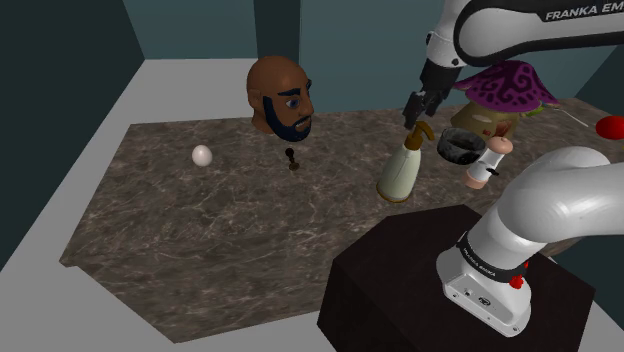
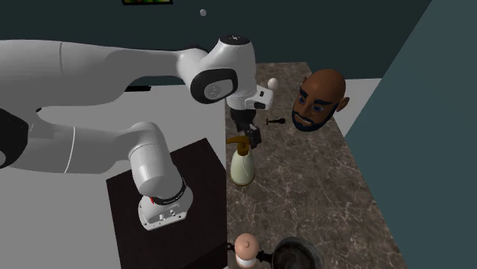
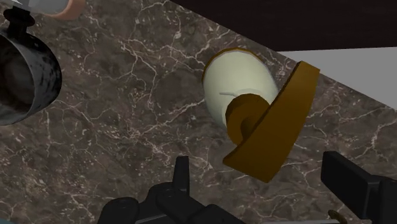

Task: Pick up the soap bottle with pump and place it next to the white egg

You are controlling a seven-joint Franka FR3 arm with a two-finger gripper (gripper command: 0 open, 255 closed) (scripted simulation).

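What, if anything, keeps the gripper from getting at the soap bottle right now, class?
Probably nothing, so yes. The open gripper hangs just above the soap bottle, fingers either side of its brown pump without touching it. Nothing lies between; the black pot stands aside.

A dark brown marbled tabletop (image 1: 220, 230) carries everything. Towards the shoulder view's left a white egg (image 1: 202, 155) lies alone. A bearded man's head (image 1: 281, 96) sits at the far edge, with a small dark pawn-like piece (image 1: 292, 158) just before it. Well apart from the egg stands a cream soap bottle (image 1: 400, 172) with a brown pump. Near the bottle are a black pot (image 1: 460, 146), a pale figurine (image 1: 487, 162) and a purple patterned mushroom shape (image 1: 510, 88).
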